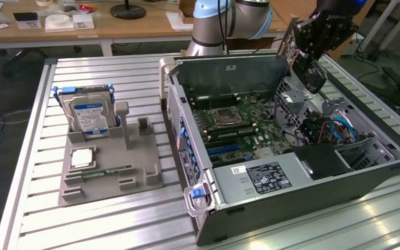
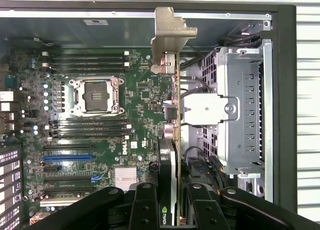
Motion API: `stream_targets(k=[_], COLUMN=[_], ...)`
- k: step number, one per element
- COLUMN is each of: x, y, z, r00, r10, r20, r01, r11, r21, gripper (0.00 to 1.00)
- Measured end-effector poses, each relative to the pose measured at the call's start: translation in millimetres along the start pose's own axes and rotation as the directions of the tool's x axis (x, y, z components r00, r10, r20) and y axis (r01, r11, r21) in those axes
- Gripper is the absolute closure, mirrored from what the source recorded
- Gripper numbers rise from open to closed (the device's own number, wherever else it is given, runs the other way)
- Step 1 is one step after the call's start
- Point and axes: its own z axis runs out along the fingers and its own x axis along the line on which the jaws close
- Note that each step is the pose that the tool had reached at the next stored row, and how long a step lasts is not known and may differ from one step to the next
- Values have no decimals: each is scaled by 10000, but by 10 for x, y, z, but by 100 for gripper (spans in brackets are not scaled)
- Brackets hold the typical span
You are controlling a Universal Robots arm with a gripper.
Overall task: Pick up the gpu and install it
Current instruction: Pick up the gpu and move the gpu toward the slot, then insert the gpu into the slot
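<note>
My gripper [image 1: 313, 49] hangs over the far right corner of the open computer case [image 1: 290, 195] in the exterior view, shut on the gpu [image 1: 304, 73]. The card is held on edge, dark cooler facing out. In the wrist view the gpu [image 2: 167, 40] runs edge-on away from my gripper [image 2: 172, 212]. Its silver bracket is at the far end, with the thin green board edge and the black cooler block between the black fingers [image 2: 145, 210]. It hovers above the motherboard [image 2: 140, 105], beside the grey drive cage [image 2: 240, 110] and clear of the slots.
A blue expansion slot [image 2: 67, 158] and black slots lie on the motherboard near the CPU socket [image 2: 97, 95]. On the exterior view's left, a grey holder [image 1: 134, 174] carries a blue-labelled hard drive [image 1: 89, 114], a processor chip [image 1: 82, 156] and a memory stick [image 1: 106, 171]. Cables [image 1: 332, 127] fill the case's right side.
</note>
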Motion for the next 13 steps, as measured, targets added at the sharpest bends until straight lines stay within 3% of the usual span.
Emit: stream_targets(k=[13], x=[-17], y=[1], z=[1], r00=[10000], r10=[1], r20=[1], r01=[-1], r11=[10000], r21=[1], gripper=[73])
